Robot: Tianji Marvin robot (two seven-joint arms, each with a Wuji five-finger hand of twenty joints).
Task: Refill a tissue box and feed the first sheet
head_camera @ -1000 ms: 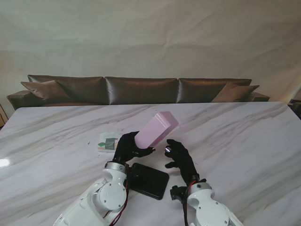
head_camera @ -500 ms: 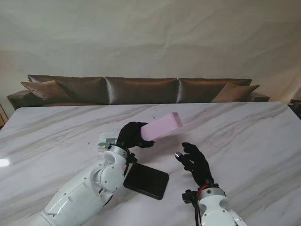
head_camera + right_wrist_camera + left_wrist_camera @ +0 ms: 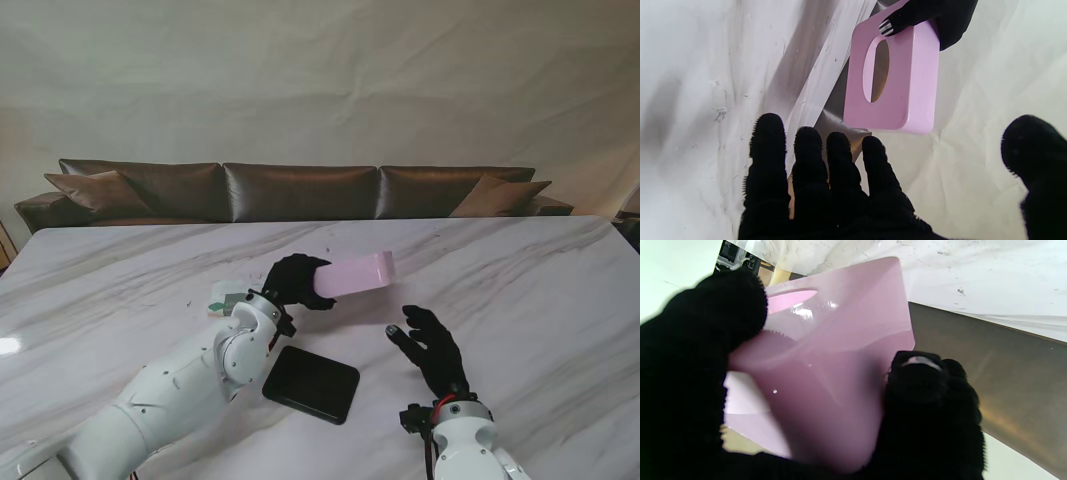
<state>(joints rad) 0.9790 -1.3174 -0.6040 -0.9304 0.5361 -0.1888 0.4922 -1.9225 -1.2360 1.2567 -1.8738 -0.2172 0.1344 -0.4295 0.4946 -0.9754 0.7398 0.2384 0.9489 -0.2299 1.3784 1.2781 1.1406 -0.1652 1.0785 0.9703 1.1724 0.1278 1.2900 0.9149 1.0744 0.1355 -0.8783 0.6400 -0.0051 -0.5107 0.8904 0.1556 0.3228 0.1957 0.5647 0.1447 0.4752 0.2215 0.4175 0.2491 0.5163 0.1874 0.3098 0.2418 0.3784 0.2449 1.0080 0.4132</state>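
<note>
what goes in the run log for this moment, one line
left hand: shut on pink tissue box, lifted | right hand: open, empty | tissue pack: on table

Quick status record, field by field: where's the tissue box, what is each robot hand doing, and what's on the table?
tissue box cover: pink, lifted off the table, lying roughly level, oval slot visible in the right wrist view
left robot hand: shut on the cover's end
right robot hand: open, fingers spread, holding nothing, nearer to me than the cover
black base: flat on the marble table, nearer to me than the cover
tissue pack: on the table, left of the cover
</note>
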